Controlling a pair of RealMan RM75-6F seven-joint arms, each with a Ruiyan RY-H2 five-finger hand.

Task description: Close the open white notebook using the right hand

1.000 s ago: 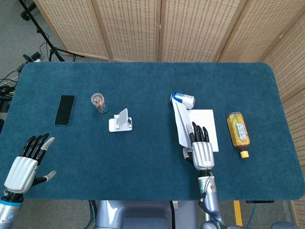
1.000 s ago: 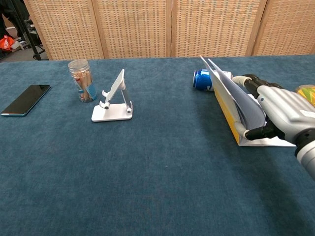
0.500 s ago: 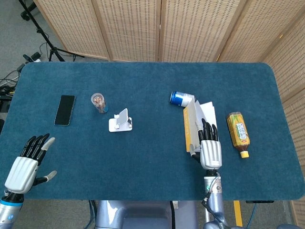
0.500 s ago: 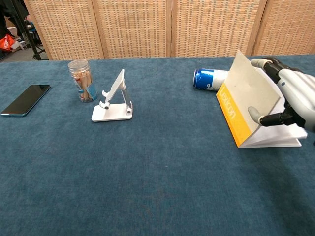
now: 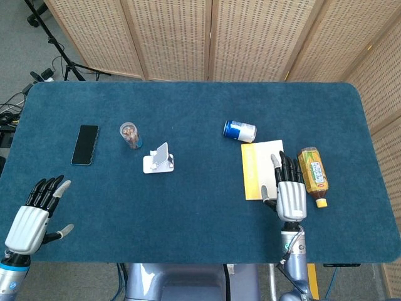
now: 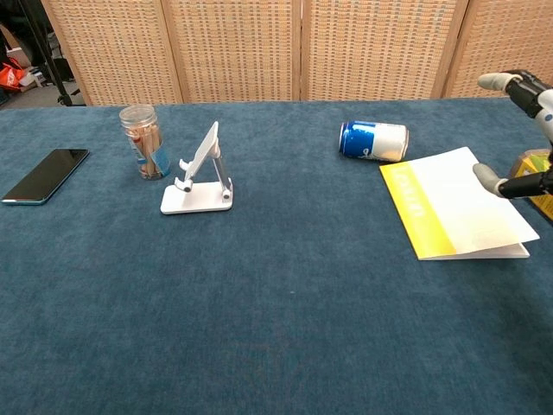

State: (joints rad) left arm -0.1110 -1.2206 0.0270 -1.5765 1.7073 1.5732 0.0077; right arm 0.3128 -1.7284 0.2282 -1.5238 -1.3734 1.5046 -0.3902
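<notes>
Folded down flat now, the notebook [image 5: 262, 169] no longer has its cover standing up on edge as it did half a second ago; the yellow-striped cover lies over the pages, and the right hand [image 5: 290, 193], which was behind the tilted cover, has shifted toward the right of the frame and sits at the book's lower right corner. In the head view its fingers [image 5: 287, 170] are stretched out and slightly apart, holding nothing, their tips over the right edge of the cover, between the book and the tea bottle [image 5: 312, 172] (whether they press on the cover or hover just above it cannot be told). The chest view shows only the thumb [image 6: 486, 175] and part of the hand at the far right edge, over the cover's right side. The notebook lies right of centre in the head view, just below the toppled blue can [image 5: 240, 130]. By my reading the closing is essentially done; the cover looks barely raised at its near right corner in the chest view, so a light press might settle it. At the lower left of the head view the left hand [image 5: 32, 216] has not moved, its fingers spread and empty, well apart from the phone [image 5: 85, 144], the small jar [image 5: 130, 134] and the phone stand [image 5: 158, 158].
</notes>
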